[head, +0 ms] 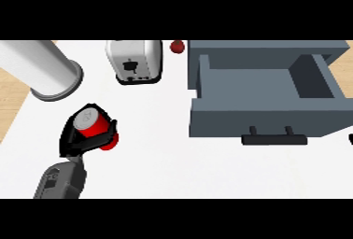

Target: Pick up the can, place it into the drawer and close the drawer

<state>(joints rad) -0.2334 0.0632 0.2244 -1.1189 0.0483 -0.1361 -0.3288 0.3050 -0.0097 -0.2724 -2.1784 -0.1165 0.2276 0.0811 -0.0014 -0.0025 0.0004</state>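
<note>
Closest to me, a grey forearm (60, 179) comes up from the near edge on the left side, ending in the left hand (77, 140). Its black fingers are curled round the can (92, 123), a red can with a silver top that sits upright in the grip, top facing up. Black fingers wrap both sides of it, and a bit of red shows below the hand at its right. Whether the can's base touches the counter I cannot tell.

Out from the hand, the white counter (158, 158) lies bare to the right and nearer me, a broad stretch of open room between the hand and the drawer. To the left, the counter's edge runs close by the hand, with wooden floor (10, 100) showing beyond it.

Farther off, above the hand, a large pale cylinder (41, 70) stands upright near the left edge. To its right stands a white toaster (135, 60), and just past that a small dark red object (177, 46) at the far edge, too small to name.

On the right, the grey drawer (262, 114) is pulled out toward me, its inside open to view, with a black handle (273, 138) on its near front. It sits well apart from the can. At the far right edge, a sliver of something black (350, 138) shows; it may be the other hand, but I cannot tell.
</note>
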